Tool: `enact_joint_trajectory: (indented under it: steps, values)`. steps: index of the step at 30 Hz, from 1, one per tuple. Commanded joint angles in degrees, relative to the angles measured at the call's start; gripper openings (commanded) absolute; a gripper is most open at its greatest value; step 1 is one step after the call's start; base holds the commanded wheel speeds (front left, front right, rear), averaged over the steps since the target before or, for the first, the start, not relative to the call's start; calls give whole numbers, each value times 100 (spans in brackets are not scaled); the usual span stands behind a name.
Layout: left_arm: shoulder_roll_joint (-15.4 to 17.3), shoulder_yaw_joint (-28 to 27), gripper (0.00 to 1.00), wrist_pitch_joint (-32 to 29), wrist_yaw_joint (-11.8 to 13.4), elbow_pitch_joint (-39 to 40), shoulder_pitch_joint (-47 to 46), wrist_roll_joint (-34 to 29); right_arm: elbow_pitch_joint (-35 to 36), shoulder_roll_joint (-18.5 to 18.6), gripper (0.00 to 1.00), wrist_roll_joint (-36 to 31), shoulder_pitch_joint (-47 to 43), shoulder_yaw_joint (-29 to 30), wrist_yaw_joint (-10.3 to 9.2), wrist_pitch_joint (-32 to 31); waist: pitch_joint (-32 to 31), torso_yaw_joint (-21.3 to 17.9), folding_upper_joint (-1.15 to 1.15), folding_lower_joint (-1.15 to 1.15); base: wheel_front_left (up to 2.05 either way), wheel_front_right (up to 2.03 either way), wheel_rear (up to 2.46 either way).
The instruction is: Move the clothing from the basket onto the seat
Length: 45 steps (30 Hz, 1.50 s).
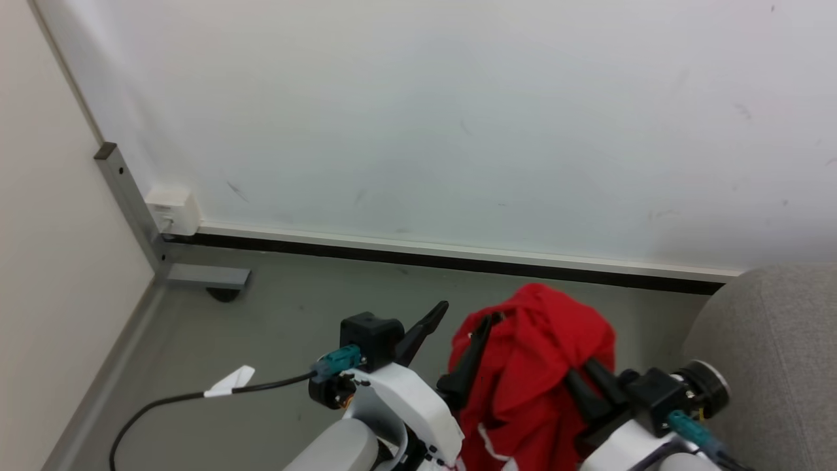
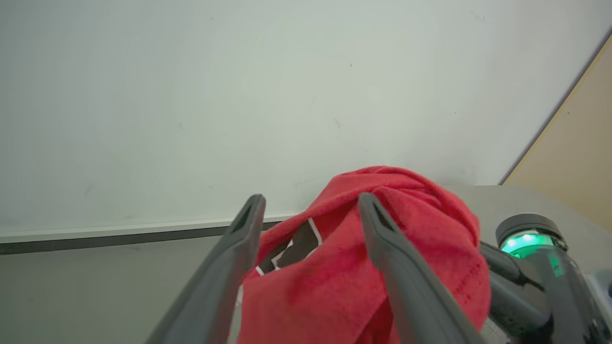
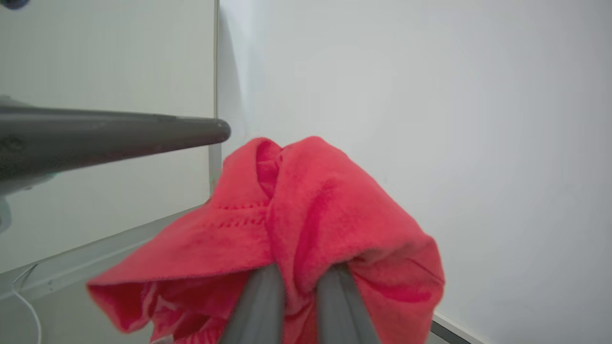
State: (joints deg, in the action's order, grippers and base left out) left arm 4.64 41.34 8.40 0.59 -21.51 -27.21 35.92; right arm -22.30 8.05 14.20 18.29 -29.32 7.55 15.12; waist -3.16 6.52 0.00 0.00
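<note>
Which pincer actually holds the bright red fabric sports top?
The right pincer: its dark fingers pinch the bright red top, while the left pincer stands open.

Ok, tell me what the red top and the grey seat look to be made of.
The red top: soft knitted cloth, probably fleece or terry, matte; fuzzy nap and limp, rounded folds show. The seat: woven upholstery fabric, seemingly padded, light grey, matte; fine grainy weave and a rounded edge, fibre unclear.
</note>
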Motion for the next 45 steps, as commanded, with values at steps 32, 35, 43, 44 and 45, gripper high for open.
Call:
enact_joint_trajectory:
  steps: [32,35,43,44,45]
  values:
    - [138,86,100,679,-60,126,110,-614,1311,805,0,437,-182,1910,-12,3,383,-3118,0,0,0,0,0]
    - [155,66,100,675,-54,126,136,-700,1424,797,0,499,-180,1950,-12,3,428,-3384,0,0,0,0,0]
    - [163,48,100,676,-91,128,82,-894,1590,861,0,633,-27,2045,-12,3,552,-3674,0,0,0,0,0]
    - [159,45,100,675,-95,141,69,-906,1598,878,0,665,-3,2058,-12,3,583,-3681,0,0,0,0,0]
    - [155,45,100,675,-105,155,52,-939,1600,900,0,697,29,2078,-12,3,622,-3679,0,0,0,0,0]
